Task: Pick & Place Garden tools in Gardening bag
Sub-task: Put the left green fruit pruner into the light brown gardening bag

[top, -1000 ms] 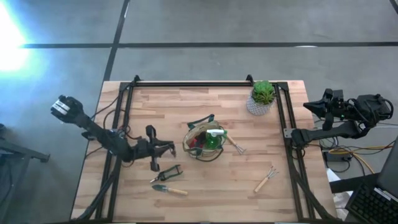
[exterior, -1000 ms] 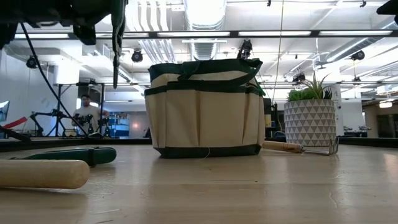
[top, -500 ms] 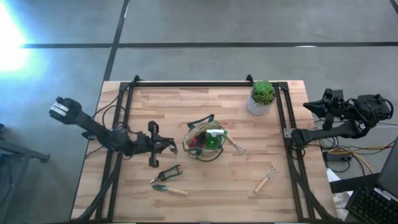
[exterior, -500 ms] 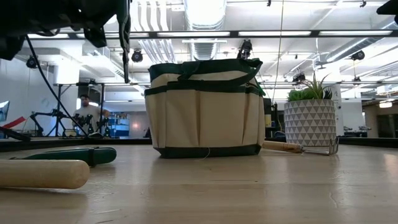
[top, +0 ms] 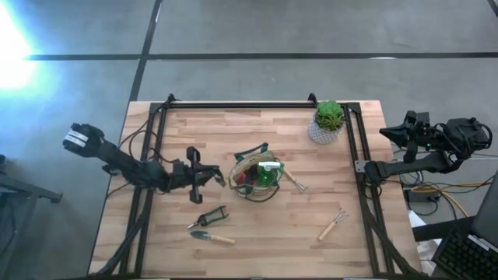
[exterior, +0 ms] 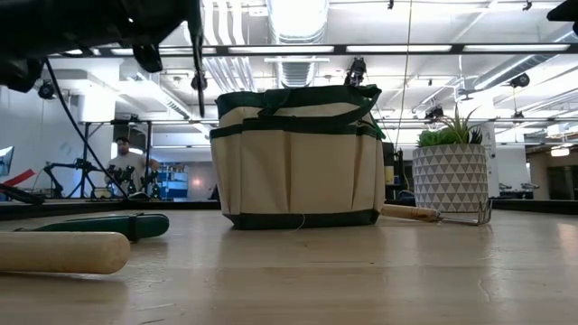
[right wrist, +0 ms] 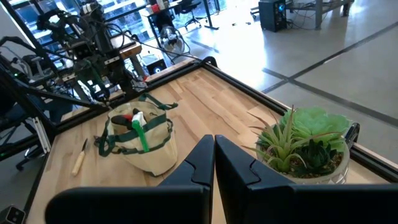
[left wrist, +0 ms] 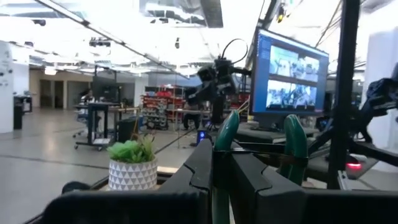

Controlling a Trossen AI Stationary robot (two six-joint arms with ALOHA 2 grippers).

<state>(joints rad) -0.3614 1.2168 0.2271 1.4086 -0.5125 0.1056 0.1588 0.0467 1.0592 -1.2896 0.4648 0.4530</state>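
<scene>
The beige gardening bag [top: 257, 177] with green trim stands mid-table on its base, with a green spray bottle and a red piece inside. My left gripper [top: 212, 179] hovers just left of the bag, above the table, shut on a green-handled tool [left wrist: 231, 127]. Pruners [top: 208, 216] and a wooden-handled trowel [top: 212, 237] lie flat near the front left. One fork [top: 333, 224] lies at the front right, and another [top: 294, 180] lies beside the bag's right side. My right gripper [right wrist: 214, 149] waits shut, off the table's right edge. My left gripper pinches one green handle [left wrist: 220, 186] of the tool between its two fingers. The second green handle [left wrist: 296, 144] stands free beside the outer finger. The fingers point toward the table's right, slanting upward. The tool is lifted clear of the table, its handles rising past the fingertips.
A green plant in a white patterned pot [top: 328, 120] stands at the far right corner. A black frame rail [top: 233, 103] runs along the table's far edge and down both sides. Bare wood lies between the bag and the front edge.
My left gripper, still shut on the green-handled tool, has swung a little toward the far edge, turning as it went. The tool stays clear of the table.
</scene>
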